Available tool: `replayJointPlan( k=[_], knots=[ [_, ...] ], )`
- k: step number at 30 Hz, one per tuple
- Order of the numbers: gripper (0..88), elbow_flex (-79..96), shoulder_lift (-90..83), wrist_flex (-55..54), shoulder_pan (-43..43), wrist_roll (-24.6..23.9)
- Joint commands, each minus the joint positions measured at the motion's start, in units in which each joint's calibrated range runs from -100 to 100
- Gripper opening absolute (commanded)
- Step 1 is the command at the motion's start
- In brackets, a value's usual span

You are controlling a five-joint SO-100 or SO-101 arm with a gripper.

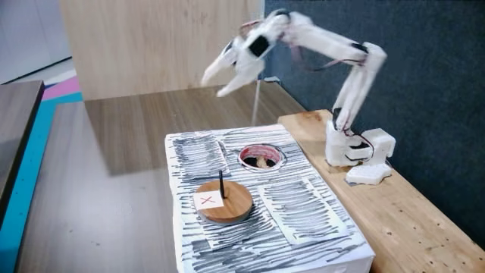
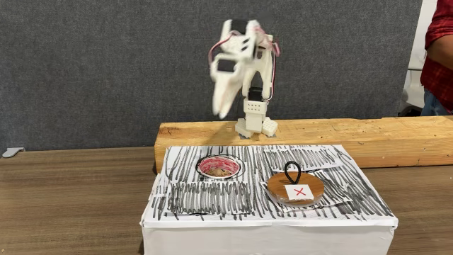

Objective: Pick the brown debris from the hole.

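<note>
Brown debris (image 2: 219, 170) crosswise in hole (image 2: 219, 159)

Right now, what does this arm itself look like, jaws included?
The arm is white plastic with black motors at its joints, with a blocky white base mounted on a wooden beam. Thin reddish cables run along its upper links. The gripper has long, pale, tapered jaws, blurred in both fixed views.

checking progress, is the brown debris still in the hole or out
In. The brown debris lies inside the hole in both fixed views; the blurred gripper hangs high above it.
</note>
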Motion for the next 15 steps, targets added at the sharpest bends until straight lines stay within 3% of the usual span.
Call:
replayJointPlan(
  k=[1, 7, 15],
  knots=[
    [16.7, -9.2, 9.45, 11.83, 7.23, 0.7],
    [16.7, -16.45, 10.62, 25.75, 9.2, 4.24],
    [16.7, -16.62, 11.29, 27.26, 8.83, 4.39]
  ],
)
